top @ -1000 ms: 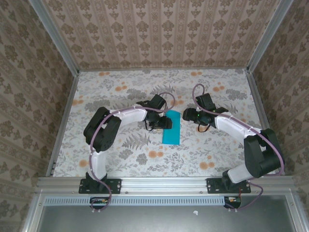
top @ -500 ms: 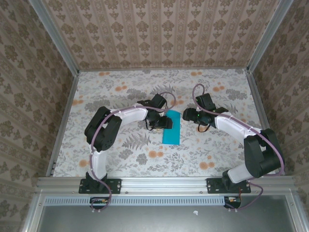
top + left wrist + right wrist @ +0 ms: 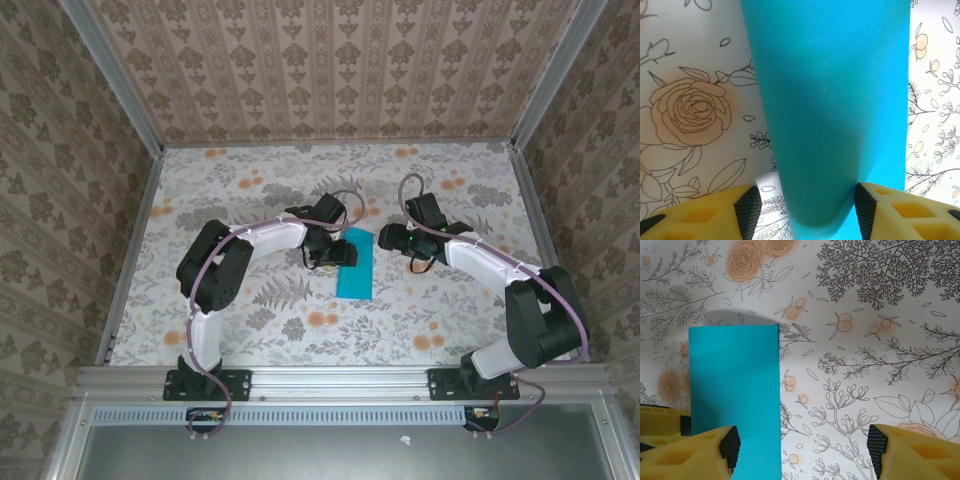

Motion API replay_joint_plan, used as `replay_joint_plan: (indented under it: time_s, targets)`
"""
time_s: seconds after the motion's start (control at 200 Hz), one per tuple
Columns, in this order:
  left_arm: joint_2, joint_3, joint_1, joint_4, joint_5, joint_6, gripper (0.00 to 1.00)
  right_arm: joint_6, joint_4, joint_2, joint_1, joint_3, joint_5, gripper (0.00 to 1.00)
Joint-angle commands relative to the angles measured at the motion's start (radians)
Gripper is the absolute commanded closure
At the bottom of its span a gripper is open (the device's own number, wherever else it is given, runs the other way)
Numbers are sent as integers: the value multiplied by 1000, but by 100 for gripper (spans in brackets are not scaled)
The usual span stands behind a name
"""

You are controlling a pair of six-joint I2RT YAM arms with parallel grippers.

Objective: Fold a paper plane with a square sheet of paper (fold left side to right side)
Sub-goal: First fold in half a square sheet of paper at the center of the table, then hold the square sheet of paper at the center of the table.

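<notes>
Paper (image 3: 357, 272), bright blue and folded into a tall narrow rectangle, lies on the flowered table (image 3: 250, 200) between the two tools. The left tool (image 3: 343, 256) sits at the paper's left long edge, toward its far end. The right tool (image 3: 388, 240) stands just off the paper's far right corner, apart from it.

Seen from the left wrist, the left tool (image 3: 805, 210) has its jaws spread, and the paper (image 3: 830, 100) runs straight ahead from between them. The part nearest this tool is rounded and swells upward in a soft, shadowed curve, not a sharp crease. The right-hand pad (image 3: 864, 207) meets the paper's side. The left-hand pad (image 3: 750, 212) stands slightly off it, with a strip of table showing between them, so the paper is flanked but not pinched.

Seen from the right wrist, the right tool (image 3: 802, 447) also has its jaws spread wide, with part of the paper and bare table pattern between them. The paper (image 3: 735, 390) lies ahead and to the left of this tool, its far end raised off the table, its far edge straight and its far corners square. Its near part passes just inside the left-hand finger (image 3: 700, 450); whether the two touch cannot be told.
</notes>
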Motion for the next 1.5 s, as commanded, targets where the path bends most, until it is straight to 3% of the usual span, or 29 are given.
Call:
replay_joint_plan:
  time_s: [0.0,0.13,0.395,0.6,0.74,1.495]
  targets:
    - [87,-24,-31,-30,7,13,42,-17,-5,-19,-3,-3,-12,29]
    - [87,-24,-33,-30,7,13,43,-13,10,-1,-3,-7,-67,33]
    - [84,-29,-32,-27,4,9,42,14,59,81,19,1,-174,58]
    - [83,-31,-32,-26,4,10,43,40,91,137,35,10,-202,87]
    - [83,-30,-33,-25,3,9,42,40,86,197,55,43,-221,98]
    - [65,-34,-34,-19,0,7,43,45,16,345,81,97,-193,100]
